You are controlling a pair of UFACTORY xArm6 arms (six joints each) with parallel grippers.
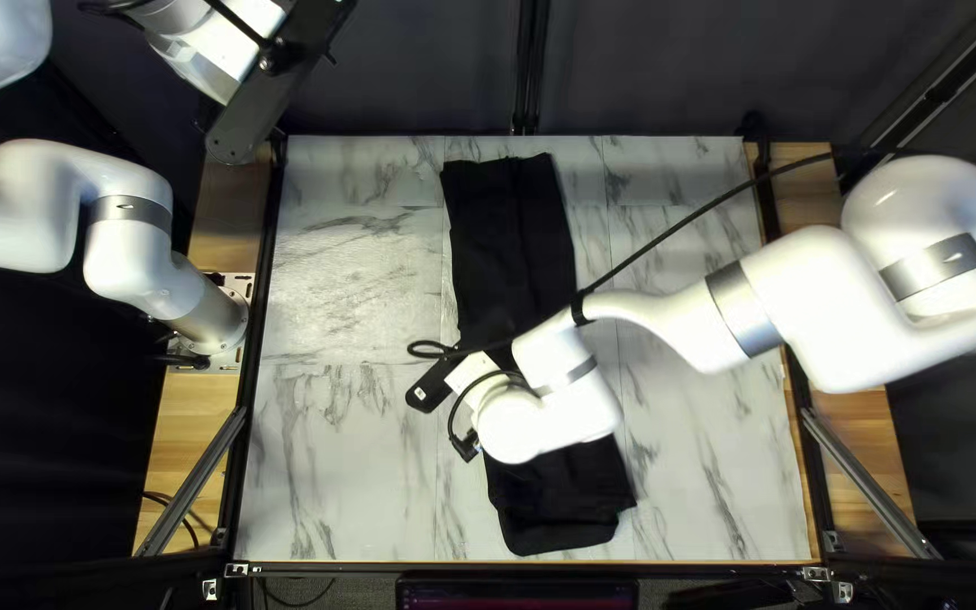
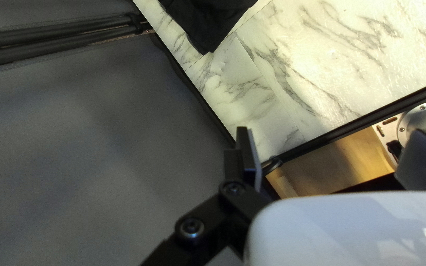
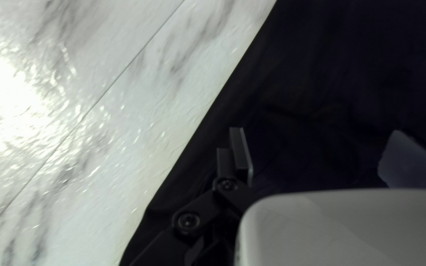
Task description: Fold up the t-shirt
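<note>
The shirt (image 1: pixel 511 243) lies in a long strip down the worktop (image 1: pixel 341 452), probably for crosswise folding. The right pincer (image 3: pixel 316 132) gapes over it, presumably to grasp; the left pincer (image 2: pixel 332 132), also spread, hangs aside, likely leaving room.

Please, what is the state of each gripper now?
Left gripper: open, holding nothing.
Right gripper: open, over the black t-shirt, not closed on it.
</note>
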